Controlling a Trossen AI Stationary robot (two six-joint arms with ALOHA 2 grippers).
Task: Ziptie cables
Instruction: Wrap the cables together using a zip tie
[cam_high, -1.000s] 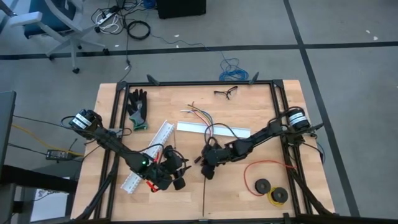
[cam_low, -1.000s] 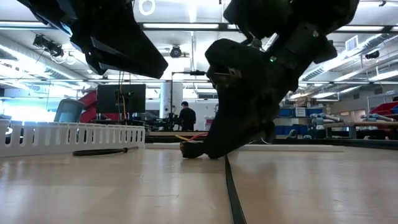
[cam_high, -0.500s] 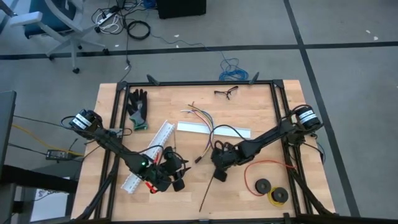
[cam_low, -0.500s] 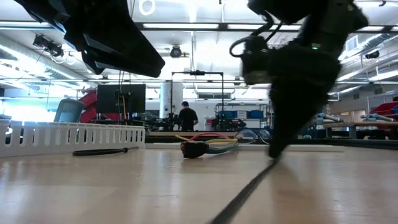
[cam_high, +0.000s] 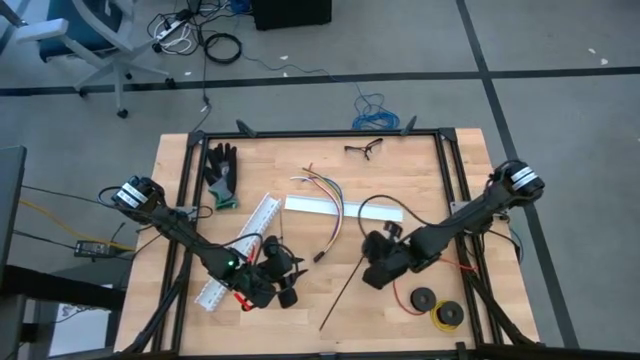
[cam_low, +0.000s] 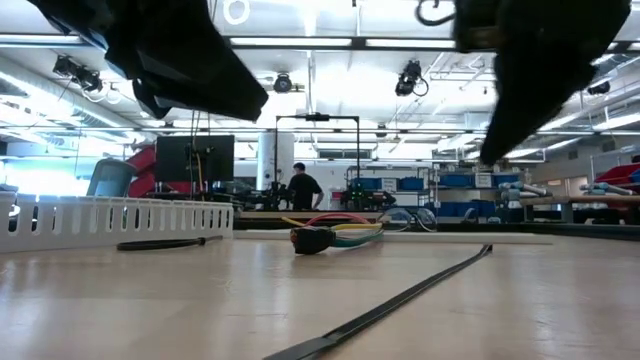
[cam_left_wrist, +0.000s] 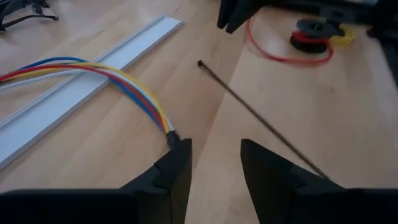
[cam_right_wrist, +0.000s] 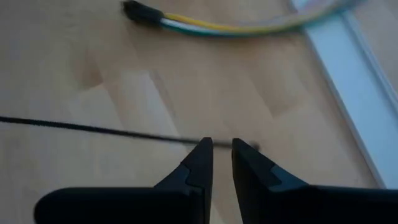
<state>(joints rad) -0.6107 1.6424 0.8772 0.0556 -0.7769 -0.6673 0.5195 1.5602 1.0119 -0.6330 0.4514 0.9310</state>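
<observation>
On the counter (cam_high: 420, 170): I am watching the cables (cam_high: 335, 215) lying loose beside the white channel (cam_high: 345, 208), their dark plug (cam_low: 310, 240) resting on the wood, with the black ziptie (cam_high: 350, 290) stretched out separately, not yet around them.
Right pincer (cam_right_wrist: 222, 163): I am seeing its fingers nearly closed with only a thin slit between them, hovering well above the ziptie's end; I am not seeing it holding anything.
Left pincer (cam_left_wrist: 214, 168): I am keeping it partly open and empty, its fingertips well above the cable plug.
Cables to pincers: I am judging the plug to be well below the left pincer and apart from the right one.
Risk: I am worrying that the ziptie, lying flat, slips or skids when pinched.
Risk two: I am worrying the left pincer nudges the plug and scatters the wires.
</observation>
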